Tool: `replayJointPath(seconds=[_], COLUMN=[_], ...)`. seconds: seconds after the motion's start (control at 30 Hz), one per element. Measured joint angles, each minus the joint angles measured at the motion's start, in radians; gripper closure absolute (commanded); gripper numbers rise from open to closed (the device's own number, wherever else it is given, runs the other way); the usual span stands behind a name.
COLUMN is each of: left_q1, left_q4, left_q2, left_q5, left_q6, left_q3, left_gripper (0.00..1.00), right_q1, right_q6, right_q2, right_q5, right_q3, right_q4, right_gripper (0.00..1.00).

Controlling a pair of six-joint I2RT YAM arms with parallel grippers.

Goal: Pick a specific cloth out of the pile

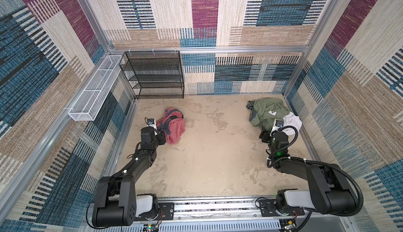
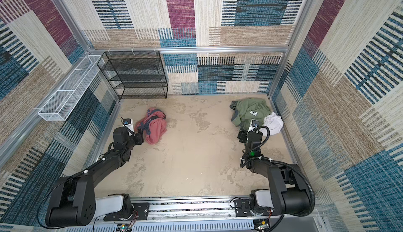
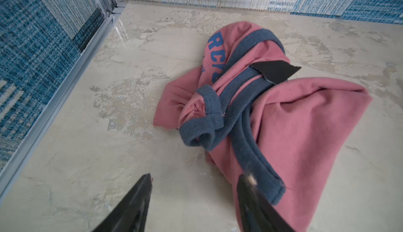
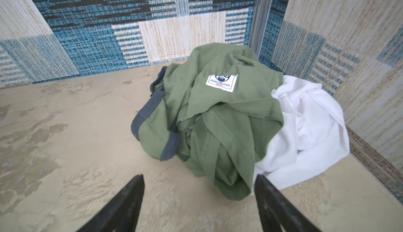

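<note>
The cloth [image 1: 174,126] [image 2: 154,125], salmon-red with dark blue trim and blue lettering, lies crumpled by itself on the left of the table, apart from the pile. My left gripper [image 1: 162,137] [image 3: 196,177] is open at the cloth's [image 3: 305,122] near edge. One finger overlaps the fabric and only bare table shows between the jaws. The pile [image 1: 269,113] [image 2: 250,111] sits in the back right corner, an olive green garment [image 4: 218,115] beside a white one [image 4: 305,130]. My right gripper [image 1: 264,136] [image 4: 199,176] is open just in front of the pile and holds nothing.
A black mesh shelf rack [image 1: 152,74] stands against the back wall on the left. A white wire basket [image 1: 93,89] hangs on the left wall. Patterned walls close in on three sides, and the arms' mounting rail [image 1: 218,207] runs along the front.
</note>
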Motion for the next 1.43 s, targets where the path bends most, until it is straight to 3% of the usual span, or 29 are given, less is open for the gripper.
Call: replayJointPath(seconds=[0.37, 0.53, 0.63, 0.7, 1.43], left_q1=[0.007, 0.011, 0.013, 0.013, 0.01], left_q4=[0.367, 0.433, 0.456, 0.461, 0.459], left_q2=[0.217, 0.235, 0.236, 0.237, 0.243], left_q5=[0.006, 0.015, 0.029, 0.029, 0.033], left_q6=[0.035, 0.036, 0.036, 0.038, 0.042], left_q3=[-0.087, -0.1, -0.1, -0.099, -0.084], left_gripper=[0.34, 0.35, 0.35, 0.35, 0.31], right_q1=[-0.047, -0.073, -0.075, -0.078, -0.077], right_q6=[-0.045, -0.045, -0.046, -0.05, -0.068], right_q2=[0.047, 0.086, 0.11, 0.129, 0.135], right_q5=[-0.011, -0.072, -0.105, -0.129, -0.177], right_q3=[-0.126, -0.135, -0.104, -0.066, -0.055], right_q4=[0.31, 0.393, 0.396, 0.387, 0.365], right_gripper=[0.18, 0.17, 0.13, 0.0, 0.0])
